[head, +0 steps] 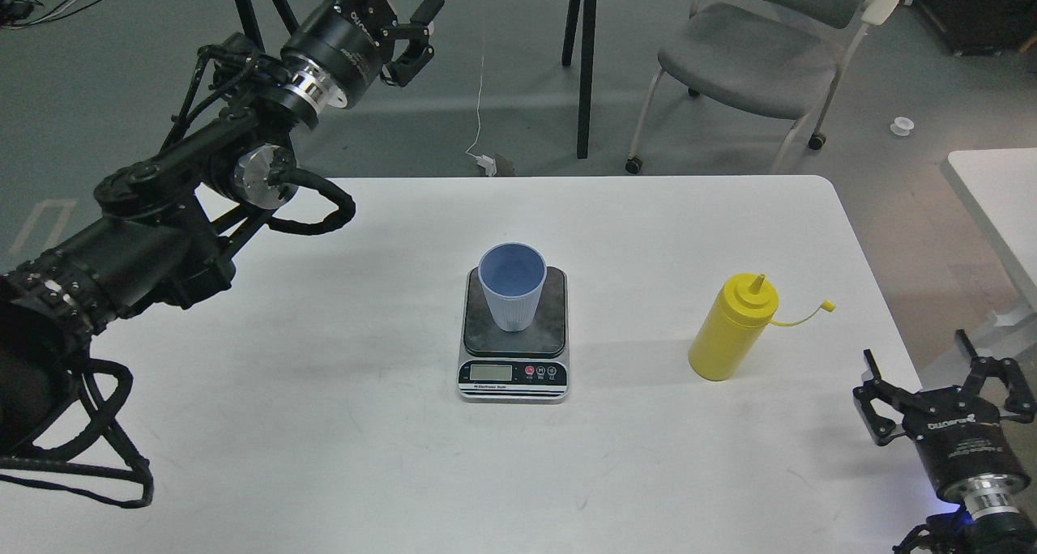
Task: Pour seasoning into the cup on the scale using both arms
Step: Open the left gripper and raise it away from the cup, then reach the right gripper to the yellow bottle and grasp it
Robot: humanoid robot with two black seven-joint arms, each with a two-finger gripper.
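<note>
The left arm (162, 214) reached in from nine o'clock and bent up toward eleven o'clock, ending beyond the far edge of the white table (324, 424). Its left gripper (411, 34) hung over the grey floor (121, 100) near a black table leg (263, 68), the two fingers spread apart with nothing between them. From that pincer the cup (512, 287) lay well apart, down toward five o'clock.

At the middle of the table sat the scale (514, 335), its silver front and small display facing the near edge. The light blue cup stood upright on the dark weighing plate, toward the plate's far side, open mouth up, touched by neither pincer.

To the scale's three o'clock, set apart from it on the bare tabletop, stood the seasoning (731, 331), the yellow bottle upright with its nozzle pointing up and its small cap hanging off a thin tether toward three o'clock. Nothing held it.

At the lower right, the right gripper (944, 384) rose from the frame's five o'clock corner at the table's right edge, its fingers opened wide and empty. The seasoning stood near it, up toward ten o'clock; the cup was farther off in the same direction. A grey chair (753, 56) stood on the floor at one o'clock.
</note>
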